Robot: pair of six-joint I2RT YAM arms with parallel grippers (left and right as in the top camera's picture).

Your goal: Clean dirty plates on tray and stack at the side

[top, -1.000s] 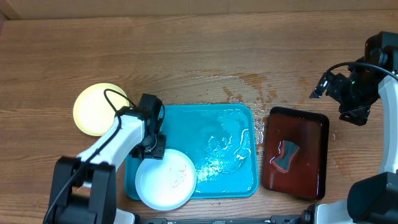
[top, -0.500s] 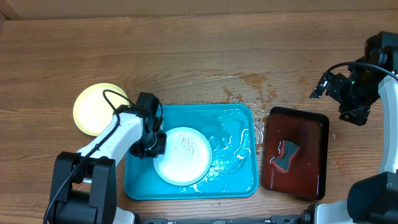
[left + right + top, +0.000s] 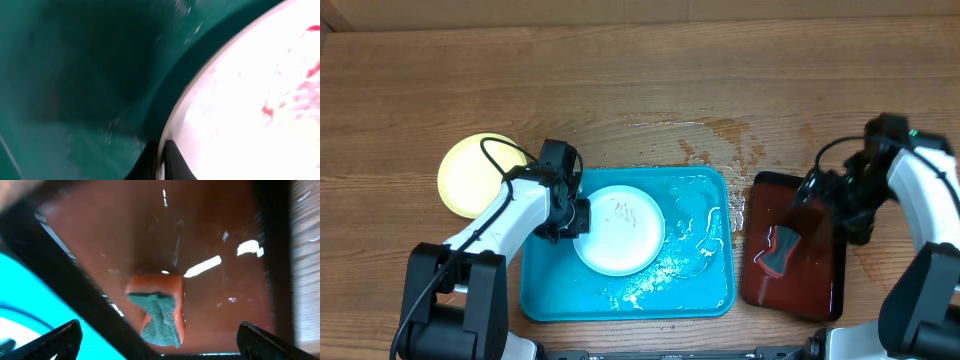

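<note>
A white plate (image 3: 618, 230) with reddish smears lies in the turquoise tray (image 3: 695, 290). My left gripper (image 3: 576, 219) is shut on its left rim. In the left wrist view the two dark fingers (image 3: 172, 161) pinch the plate's (image 3: 250, 100) edge above the tray's floor (image 3: 75, 75). A pale yellow plate (image 3: 473, 176) sits on the table left of the tray. My right gripper (image 3: 832, 208) hovers open over the dark red tray (image 3: 817, 290), its fingers wide apart. The right wrist view shows my right gripper (image 3: 162, 342) above an orange and green sponge (image 3: 157, 311), not touching it.
The sponge (image 3: 779, 250) lies in the dark red-brown tray (image 3: 220, 240), right of the turquoise one. Water puddles spread over the turquoise tray's right half (image 3: 685, 235) and over the wooden table (image 3: 720, 135) behind it.
The white plate has slid from the tray's front-left corner up to its middle, and my left gripper has shut on its rim. My right arm has swung left over the dark red tray.
</note>
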